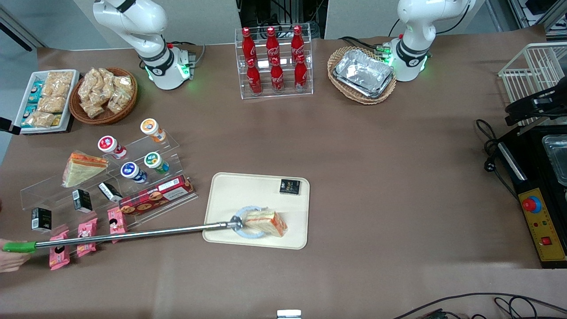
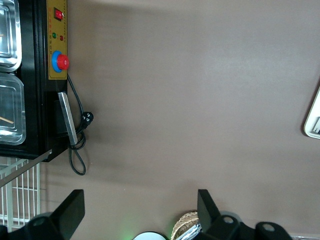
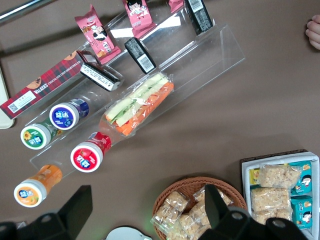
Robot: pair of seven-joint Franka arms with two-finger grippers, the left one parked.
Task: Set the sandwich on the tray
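sandwich lying on the tray

a plastic-wrapped triangular sandwich [image 1: 266, 223] is lying on the cream-beige rectangular plastic tray [image 1: 230, 188], touched by a long metal reaching stick [image 1: 133, 235]. the pincer [image 3: 145, 212] is hanging open above the brown table [image 1: 376, 177], over a wrapped sandwich on the clear acrylic shelf [image 3: 140, 106].

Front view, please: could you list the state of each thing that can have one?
sandwich: wrapped, lying on the tray
tray: flat, holding sandwich and black packet
second sandwich: wrapped, on the clear stand
cola bottles: upright, capped
hand: open, empty, over the table
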